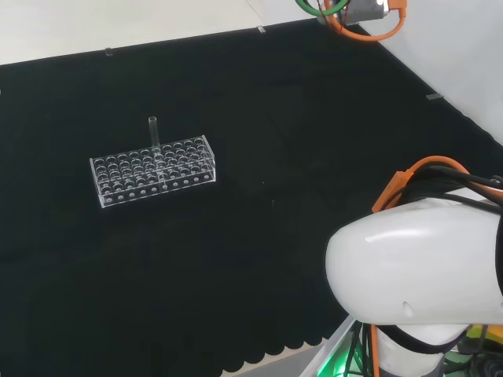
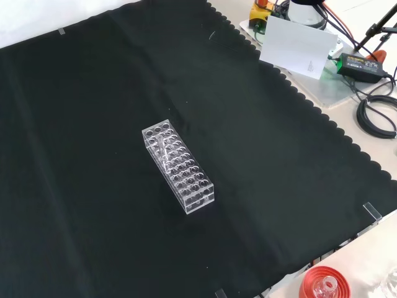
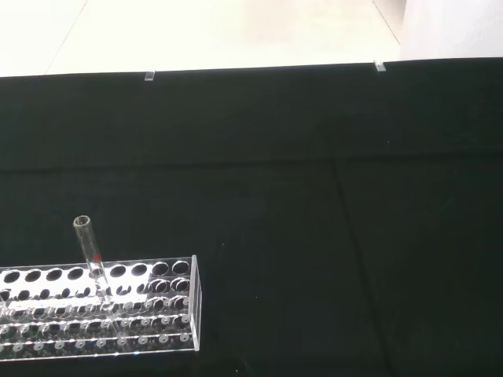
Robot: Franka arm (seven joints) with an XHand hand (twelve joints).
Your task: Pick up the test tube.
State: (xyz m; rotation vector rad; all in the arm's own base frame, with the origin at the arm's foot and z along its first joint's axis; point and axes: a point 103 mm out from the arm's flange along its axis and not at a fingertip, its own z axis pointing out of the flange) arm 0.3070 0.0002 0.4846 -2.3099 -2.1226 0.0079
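While the test tube [image 1: 153, 131] stands alone in the clear rack [image 1: 153, 170], I can't tell the fingers' state; a sideways approach could tip the light rack on the tabletop [image 1: 259, 236].

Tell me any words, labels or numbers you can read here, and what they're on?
None can be read.
White card beyond the cloth's edge in the front view: a small dark mark, too small to read.
Black box beside it: a pale label, too small to read.
Test tube in the clear rack: a red dot, no text.
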